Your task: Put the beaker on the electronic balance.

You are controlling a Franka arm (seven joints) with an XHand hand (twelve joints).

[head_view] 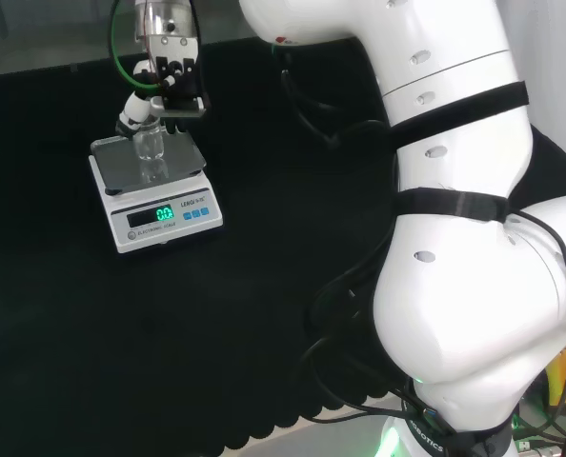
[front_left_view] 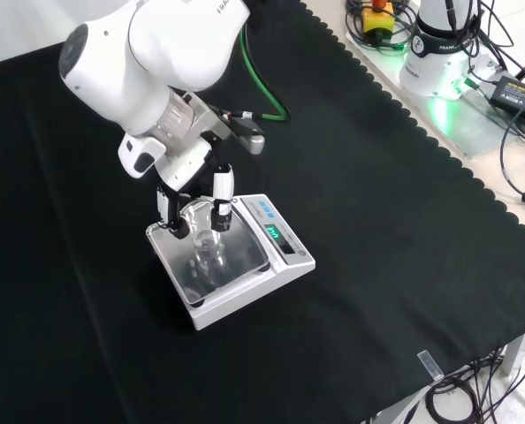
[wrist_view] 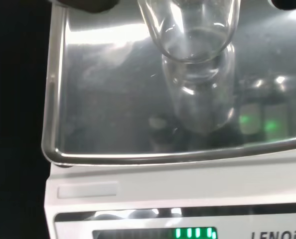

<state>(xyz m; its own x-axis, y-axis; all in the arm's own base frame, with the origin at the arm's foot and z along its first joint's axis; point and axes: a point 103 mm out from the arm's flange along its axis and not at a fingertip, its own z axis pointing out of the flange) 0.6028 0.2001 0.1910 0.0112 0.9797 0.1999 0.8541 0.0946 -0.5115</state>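
Note:
The white electronic balance (head_view: pixel 159 214) (front_left_view: pixel 285 265) stands on the black cloth, its steel pan (head_view: pixel 183 152) (front_left_view: pixel 245 256) (wrist_view: pixel 103 109) facing up and its green display lit. A small clear glass beaker (head_view: pixel 151 152) (front_left_view: pixel 206 247) (wrist_view: pixel 198 45) is upright over the middle of the pan, mirrored in the steel. Whether its base touches the pan I cannot tell. The hand (head_view: pixel 169 81) (front_left_view: pixel 192 181) comes down from above, with its fingers (front_left_view: pixel 221 205) curled on either side of the beaker's rim and holding it.
The arm's big white links (head_view: pixel 454 238) take up the right of the head view. A green cable (front_left_view: pixel 267 97) trails behind the hand. Black cloth lies bare all round the balance. Its scalloped edge (front_left_view: pixel 439 150) and the arm's base with cables run along the front view's right.

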